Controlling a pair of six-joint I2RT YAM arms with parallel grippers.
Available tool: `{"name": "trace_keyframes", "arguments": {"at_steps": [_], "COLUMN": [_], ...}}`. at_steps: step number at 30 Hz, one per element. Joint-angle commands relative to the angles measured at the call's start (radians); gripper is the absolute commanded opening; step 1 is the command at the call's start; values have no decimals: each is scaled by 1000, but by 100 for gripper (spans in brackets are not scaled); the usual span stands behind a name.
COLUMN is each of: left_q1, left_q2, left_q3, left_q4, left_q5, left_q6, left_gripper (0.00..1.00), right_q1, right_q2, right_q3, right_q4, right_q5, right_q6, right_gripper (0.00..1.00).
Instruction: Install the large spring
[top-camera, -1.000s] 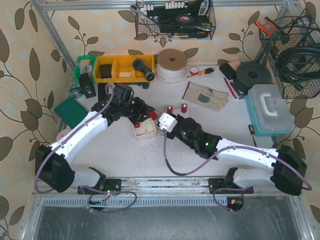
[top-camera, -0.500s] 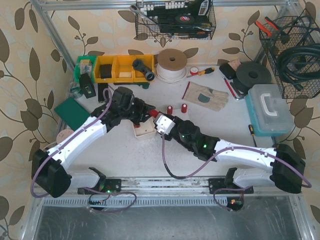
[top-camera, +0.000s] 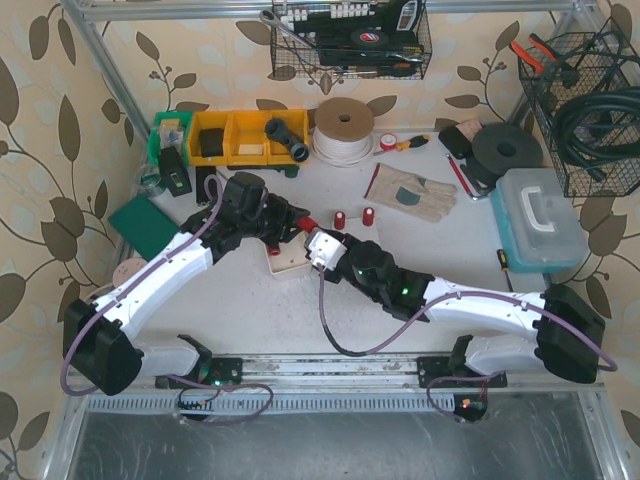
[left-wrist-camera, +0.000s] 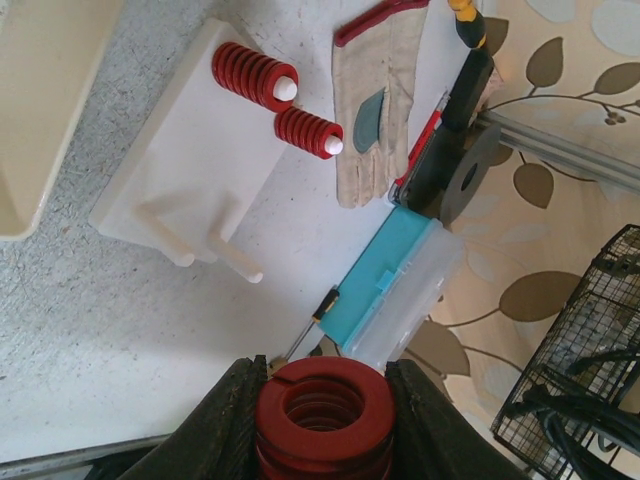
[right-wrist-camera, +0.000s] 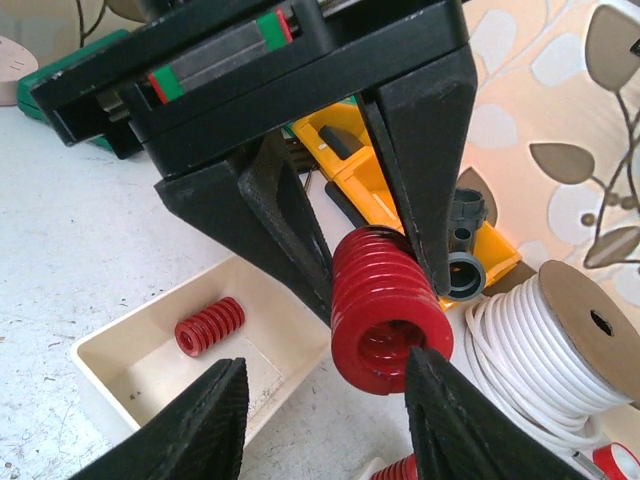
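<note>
The work surface is a white table (top-camera: 250, 300) boxed in by leaf-patterned walls, with wire baskets hung above its far edge.

Left gripper (left-wrist-camera: 324, 372): closed on the large spring (right-wrist-camera: 385, 300), its black fingers clamping the coils from both sides. The spring is carried clear of the table, over the far right corner of the beige tray (right-wrist-camera: 140, 385), with its bore end turned toward the other arm.

Right gripper (right-wrist-camera: 327, 356): jaws apart, one finger on either side of that free end. Whether a pad touches the coils cannot be told.

Judgement: the spring is being presented for a hand-over or a second grip, since the left fingers cover coil length that would have to slide down a peg.

Outward: one small spring (right-wrist-camera: 210, 325) lies in the tray. Toward the table's middle sits the white fixture plate (left-wrist-camera: 190, 170). It carries two small red springs (left-wrist-camera: 255, 78) seated on pegs (the white peg tips show) and two bare pegs (left-wrist-camera: 235, 262) at one corner. The large spring is not yet installed, and a bare peg is presumably its destination.

View comparison:
- Left wrist view: the only one to show the plate's outline and bare pegs, which are white on white from above.
- Right wrist view: the clearest view of the tray's contents and the clamp on the coils.
- Top view: the only one to show both arms converging at mid-table, with the glove (top-camera: 412, 192) and teal case (top-camera: 535, 215) well apart toward the right edge.
</note>
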Motion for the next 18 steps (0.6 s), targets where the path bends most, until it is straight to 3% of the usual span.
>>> {"name": "trace_keyframes", "arguments": {"at_steps": [1,18], "left_q1": [-9,-10], "left_q2": [-40,-43], "left_q3": [39,26], "left_q4": [17,-8], "left_q5": [15,2], "left_q6": [9,27], "left_gripper": [0,0], "right_q1": [-4,-24], "right_q2": [9,-52], "right_q3": [35,16], "right_q4": [-4,-22], "right_q5": [-4,35], "right_q6": [25,13], "right_gripper": [46,46]}}
